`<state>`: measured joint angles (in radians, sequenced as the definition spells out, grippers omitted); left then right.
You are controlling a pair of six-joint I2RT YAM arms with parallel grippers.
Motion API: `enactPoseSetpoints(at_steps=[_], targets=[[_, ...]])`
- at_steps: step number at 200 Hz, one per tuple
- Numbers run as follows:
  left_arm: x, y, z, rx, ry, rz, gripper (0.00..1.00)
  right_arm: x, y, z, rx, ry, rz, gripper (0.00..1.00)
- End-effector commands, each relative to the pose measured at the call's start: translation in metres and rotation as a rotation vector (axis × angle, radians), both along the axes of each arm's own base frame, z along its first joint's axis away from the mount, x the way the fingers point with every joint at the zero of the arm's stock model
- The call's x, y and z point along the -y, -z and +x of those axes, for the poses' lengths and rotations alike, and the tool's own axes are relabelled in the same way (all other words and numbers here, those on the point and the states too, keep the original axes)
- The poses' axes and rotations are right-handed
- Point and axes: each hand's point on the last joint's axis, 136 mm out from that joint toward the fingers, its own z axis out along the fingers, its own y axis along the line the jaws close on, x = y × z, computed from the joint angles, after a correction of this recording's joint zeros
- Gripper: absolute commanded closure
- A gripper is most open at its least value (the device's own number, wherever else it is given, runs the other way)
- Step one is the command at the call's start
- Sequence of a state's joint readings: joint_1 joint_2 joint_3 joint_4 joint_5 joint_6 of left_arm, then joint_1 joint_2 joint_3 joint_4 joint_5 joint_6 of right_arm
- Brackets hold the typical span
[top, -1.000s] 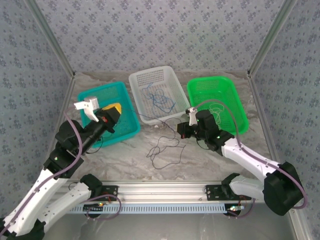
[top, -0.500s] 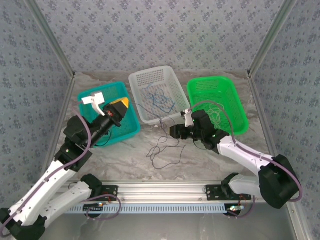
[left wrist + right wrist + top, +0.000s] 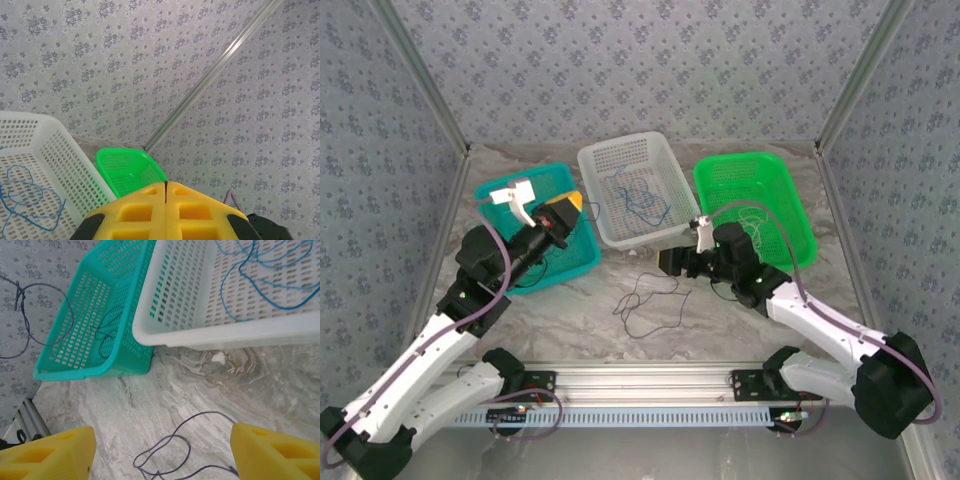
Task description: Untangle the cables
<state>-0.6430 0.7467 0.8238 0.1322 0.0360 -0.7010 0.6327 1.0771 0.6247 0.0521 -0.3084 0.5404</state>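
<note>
Floral grey walls [image 3: 640, 60], marbled tabletop [image 3: 570, 305]

The white basket [image 3: 210, 335] is glossy perforated plastic, the table [image 3: 175, 390] smooth and marbled, the fingers [image 3: 50, 455] matt yellow.

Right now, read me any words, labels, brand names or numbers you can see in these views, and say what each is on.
No text can be read in these views.
The teal basket, white basket and green basket show no labels.
The wallpaper has only a flower pattern, no lettering.
</note>
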Motion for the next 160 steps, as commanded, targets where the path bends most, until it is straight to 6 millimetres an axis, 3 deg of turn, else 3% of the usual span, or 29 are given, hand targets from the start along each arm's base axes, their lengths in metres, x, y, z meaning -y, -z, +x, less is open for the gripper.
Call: enactPoseSetpoints(at_steps=[1,46,87,160], targets=[[-0.008,-0.037,-0.004,0.085,-0.023,-0.050,1.00,-0.013,0.002,-0.010,-0.045,-0.029,0.026,0.25],[-0.004,-0.032,0.003,0.069,-0.026,-0.062,1.00,-0.031,0.006,-0.014,-0.040,-0.059,0.040,0.21],[0.015,-0.035,0.001,0.081,0.012,-0.080,1.00,-0.041,0.006,-0.012,-0.049,-0.082,0.031,0.20],[0.033,-0.041,0.001,0.101,0.052,-0.076,1.00,-0.047,0.022,0.000,-0.048,-0.063,-0.011,0.23]])
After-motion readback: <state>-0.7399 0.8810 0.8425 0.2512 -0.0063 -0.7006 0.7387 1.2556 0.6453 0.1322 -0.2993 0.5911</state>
